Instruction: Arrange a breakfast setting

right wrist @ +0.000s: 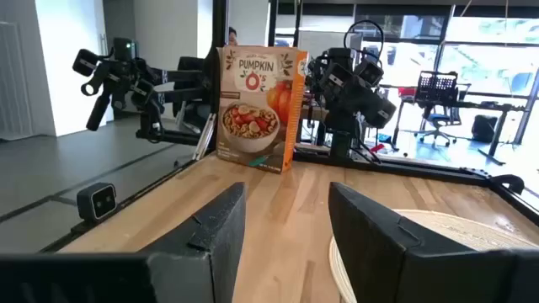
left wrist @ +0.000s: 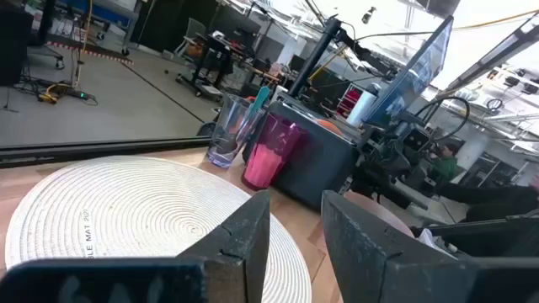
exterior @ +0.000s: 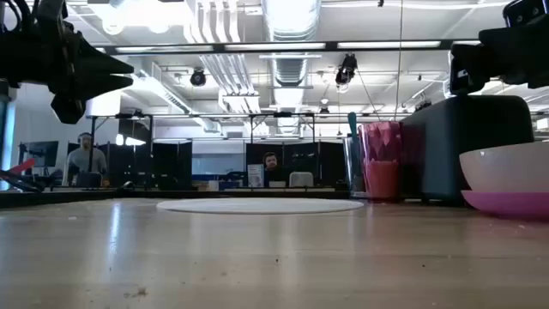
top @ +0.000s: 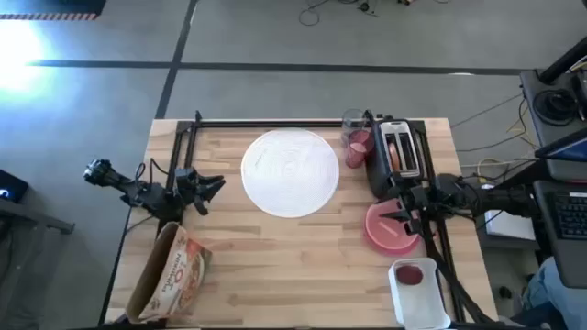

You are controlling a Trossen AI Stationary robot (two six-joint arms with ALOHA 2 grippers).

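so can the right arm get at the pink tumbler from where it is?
Probably not directly. The right gripper hovers open over the small magenta plate, and the black toaster stands between it and the pink tumbler; it would likely need to go over or around the toaster.

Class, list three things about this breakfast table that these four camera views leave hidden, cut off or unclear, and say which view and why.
- What lies in the bowl: the low view is level with its rim; from above, the right gripper covers part of it.
- What sits in the toaster slots: too small in the high view.
- The cereal box back: turned away from the right wrist view.
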